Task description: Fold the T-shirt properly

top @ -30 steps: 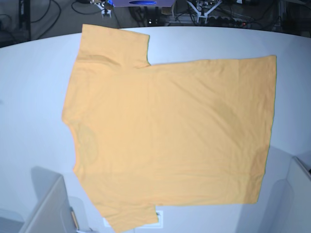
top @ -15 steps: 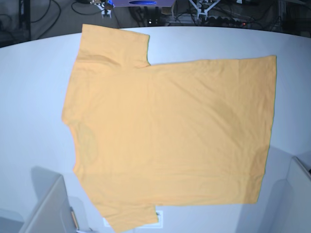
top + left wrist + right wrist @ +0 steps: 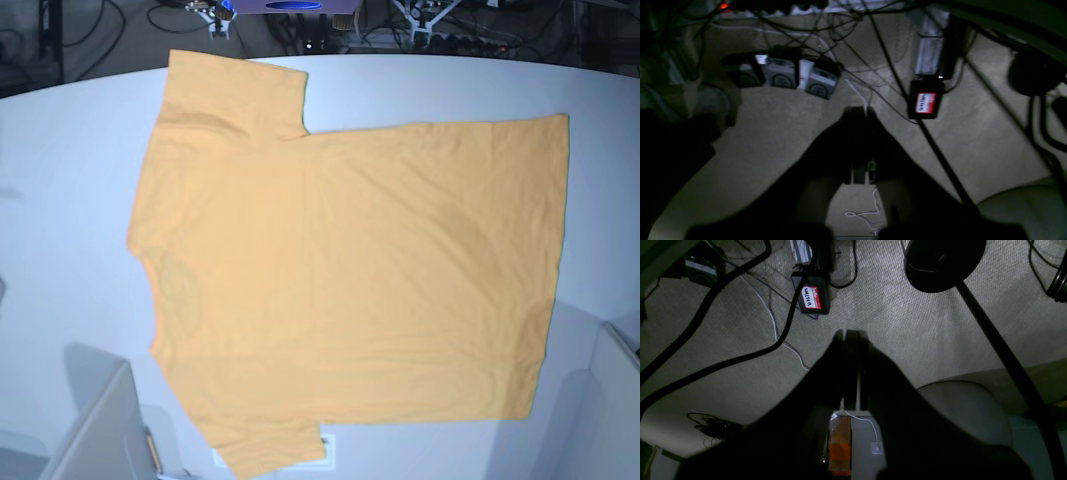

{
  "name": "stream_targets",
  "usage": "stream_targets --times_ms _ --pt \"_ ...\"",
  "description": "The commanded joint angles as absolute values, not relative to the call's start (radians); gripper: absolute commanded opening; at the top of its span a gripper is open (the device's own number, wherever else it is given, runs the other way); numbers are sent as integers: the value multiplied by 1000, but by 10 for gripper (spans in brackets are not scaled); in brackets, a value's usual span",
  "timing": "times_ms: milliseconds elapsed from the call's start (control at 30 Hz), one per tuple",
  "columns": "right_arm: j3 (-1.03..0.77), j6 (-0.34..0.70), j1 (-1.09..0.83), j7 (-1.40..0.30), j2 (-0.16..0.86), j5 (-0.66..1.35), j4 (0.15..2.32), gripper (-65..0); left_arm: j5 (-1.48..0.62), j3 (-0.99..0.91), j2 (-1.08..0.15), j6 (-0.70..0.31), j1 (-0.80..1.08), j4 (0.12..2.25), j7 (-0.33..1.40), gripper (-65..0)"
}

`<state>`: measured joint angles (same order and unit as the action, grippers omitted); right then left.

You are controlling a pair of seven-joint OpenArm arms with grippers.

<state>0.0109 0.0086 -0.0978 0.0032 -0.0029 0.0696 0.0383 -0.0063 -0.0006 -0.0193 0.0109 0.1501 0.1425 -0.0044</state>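
The light orange-yellow T-shirt (image 3: 340, 270) lies spread flat on the white table (image 3: 70, 200). Its collar end is to the left and its hem to the right, with one sleeve (image 3: 235, 95) at the back and the other (image 3: 270, 445) at the front edge. My left gripper (image 3: 858, 115) hangs beyond the table over the floor, jaws together, holding nothing. My right gripper (image 3: 848, 335) hangs the same way, jaws together and empty. Neither touches the shirt. Parts of both arms show at the table's far edge in the base view.
Grey panels stand at the front left (image 3: 100, 430) and front right (image 3: 612, 400) corners of the table. Below the grippers is carpet with cables, power bricks (image 3: 786, 71), a black box with a red label (image 3: 811, 298) and a black stand base (image 3: 942, 263).
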Motion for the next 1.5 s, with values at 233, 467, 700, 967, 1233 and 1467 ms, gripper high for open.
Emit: stream_targets --times_ms 233,467,700,967,1233,1467 --pt "12 12 -302 5 2 65 271 -650 -5 8 -45 12 361 406 -7 -650" --pt "4 10 -567 -76 13 68 704 -650 -5 2 -79 12 575 688 -7 -650" --pt "-76 8 -748 -137 12 70 995 -650 -7 -1 -125 10 785 998 -7 -650" --pt "-154 8 -940 -150 7 71 1351 -650 -8 -2 -166 10 1020 1386 -1 -650" --pt "-257 10 -1050 -151 -67 70 1690 -650 -7 -31 -211 10 1211 1713 -7 -650" --pt "-272 13 -1043 -151 -85 73 1966 -650 -7 -133 -208 7 1260 1957 -7 -650"
